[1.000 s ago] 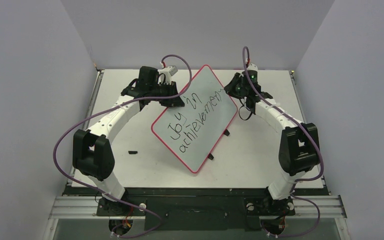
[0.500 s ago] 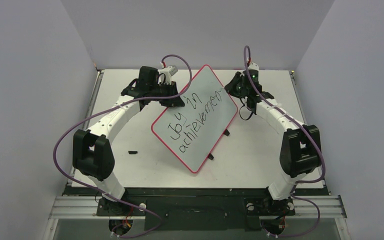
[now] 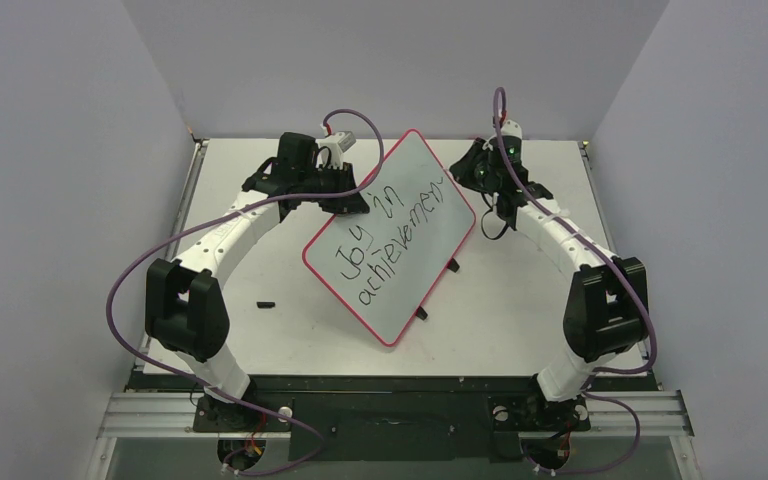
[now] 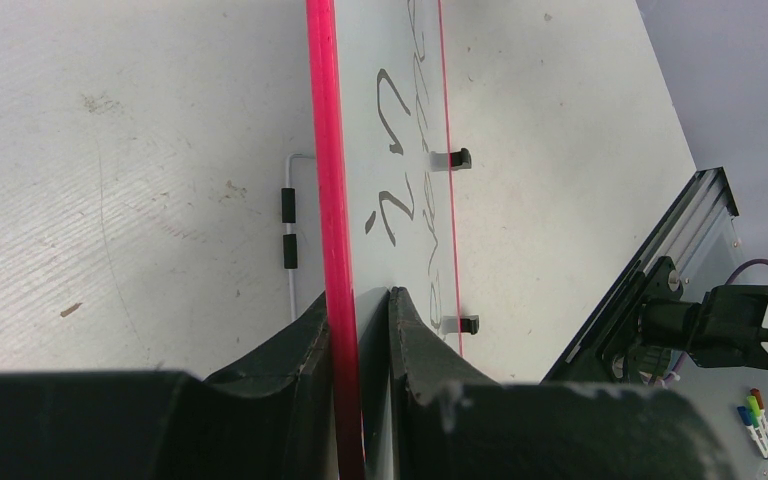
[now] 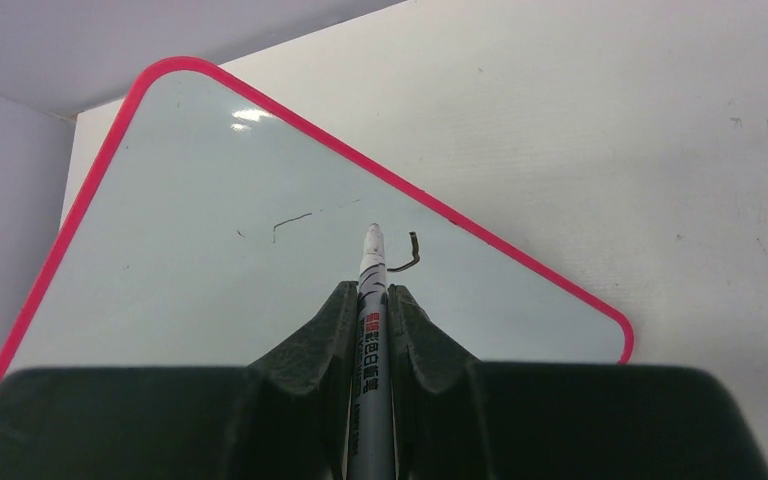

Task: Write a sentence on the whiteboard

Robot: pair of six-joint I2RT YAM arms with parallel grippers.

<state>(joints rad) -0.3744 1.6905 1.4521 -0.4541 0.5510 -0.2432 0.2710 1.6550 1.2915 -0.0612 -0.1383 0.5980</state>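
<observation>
Top view: whiteboard sits mid-table, turned diamond-wise, one corner toward the back wall and one toward the arm bases. Red rim all round. The sentence runs diagonally across the board in black marker in two lines, "Joy in" over "achievemen…". The last letters near the R edge are hard to read from here.

L gripper is at the board's upper-L edge. L wrist cam: L gripper has both fingers clamped on the red rim, one each side, so the board stands tilted off the table. Two small black clips show on the board's far edge. A thin wire w/ two black sleeves lies on the table just beside the rim.

R gripper is at the board's upper-R edge. R wrist cam: R gripper is closed round a marker, w/ its barrel between the fingers and its nib pointing at the board. The nib is right by a short dark stroke. Nib looks to be on or just off the surface, can't tell which. A fainter thin line is to its L.

Small black item lies on the table by the L arm, well apart from the board. Too small to ID.
</observation>
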